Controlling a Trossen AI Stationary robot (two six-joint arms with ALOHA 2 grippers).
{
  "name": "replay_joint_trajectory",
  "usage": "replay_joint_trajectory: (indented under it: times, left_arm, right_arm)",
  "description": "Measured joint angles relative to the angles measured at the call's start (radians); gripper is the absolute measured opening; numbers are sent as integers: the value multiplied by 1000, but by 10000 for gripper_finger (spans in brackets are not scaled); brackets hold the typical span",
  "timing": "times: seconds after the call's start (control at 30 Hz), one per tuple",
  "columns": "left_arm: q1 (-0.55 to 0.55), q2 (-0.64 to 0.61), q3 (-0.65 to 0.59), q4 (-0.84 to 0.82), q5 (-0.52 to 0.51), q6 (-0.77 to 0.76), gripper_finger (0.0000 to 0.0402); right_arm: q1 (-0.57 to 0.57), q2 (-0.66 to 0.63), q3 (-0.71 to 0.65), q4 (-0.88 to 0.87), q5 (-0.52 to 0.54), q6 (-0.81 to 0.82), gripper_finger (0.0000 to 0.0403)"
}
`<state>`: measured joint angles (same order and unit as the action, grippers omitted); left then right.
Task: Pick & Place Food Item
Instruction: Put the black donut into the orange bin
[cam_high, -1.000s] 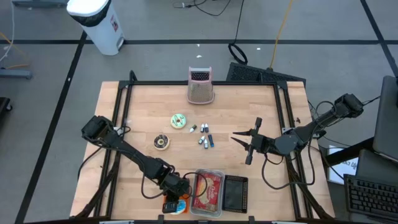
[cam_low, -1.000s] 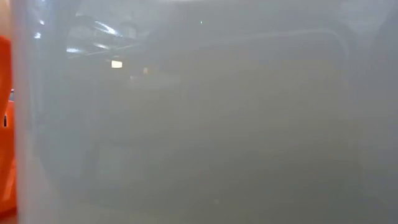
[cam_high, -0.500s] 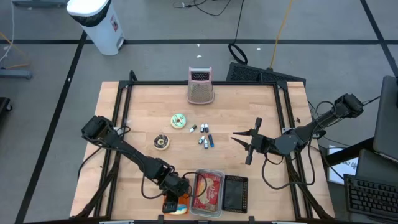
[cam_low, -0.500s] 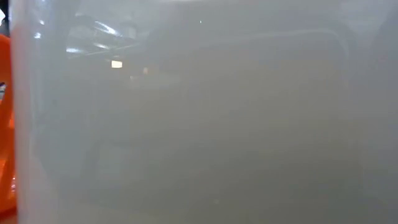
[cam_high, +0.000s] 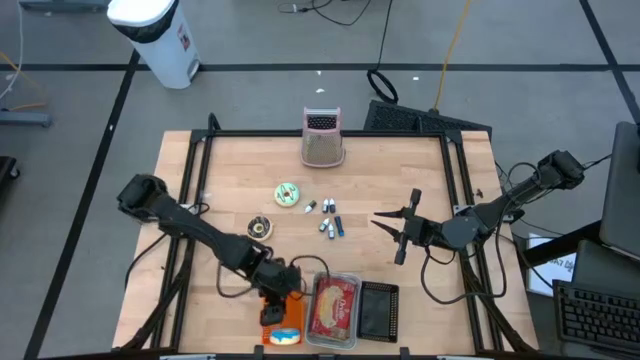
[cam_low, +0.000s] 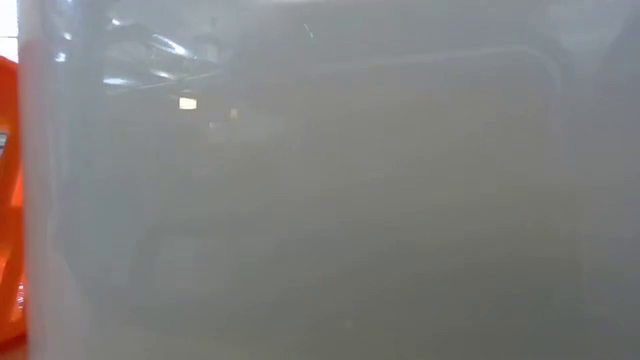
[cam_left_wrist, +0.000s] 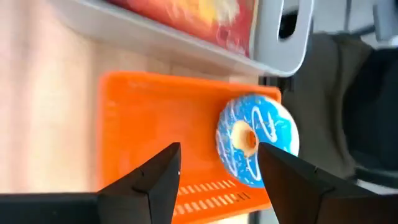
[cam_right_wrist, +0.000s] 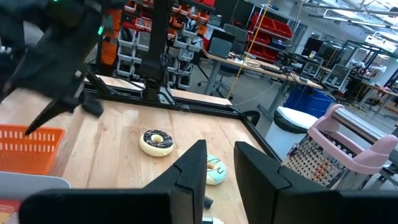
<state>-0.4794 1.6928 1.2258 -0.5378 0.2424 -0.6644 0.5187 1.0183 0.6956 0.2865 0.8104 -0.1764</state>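
Packet (cam_high: 335, 305) lettering: too blurred.

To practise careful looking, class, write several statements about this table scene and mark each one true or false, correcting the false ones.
1. The blue-iced donut lies in the orange basket. True.
2. The left end effector grips the blue-iced donut. False: its fingers stand open and apart from it.
3. A chocolate donut lies on the table. True.
4. The green-iced donut lies in the clear container. False: it lies on the table.
5. The right end effector hangs over the orange basket. False: it hangs over the table's right half.
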Motion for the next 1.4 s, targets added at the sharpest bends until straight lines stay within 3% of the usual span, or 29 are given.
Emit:
replay_joint_trajectory:
  times: [0.2,0.3,0.6,0.83,1.07,1.4]
  left_arm:
    - [0,-151,1,-296,-339,0,214]
    - [39,-215,-8,-452,-441,-36,214]
    - [228,-338,-319,-364,-479,-108,214]
    - [262,-338,-526,-163,-479,-123,214]
    - [212,-338,-554,-25,-499,-51,214]
    - [135,-244,-557,-36,-586,-47,214]
  right_arm:
    - [0,0,0,-1,0,0,70]
    - [0,0,0,-1,0,0,70]
    - [0,0,0,0,0,0,70]
    - [0,0,0,0,0,-3,70]
    - [0,0,0,0,0,-3,70]
    - [0,0,0,0,0,-1,70]
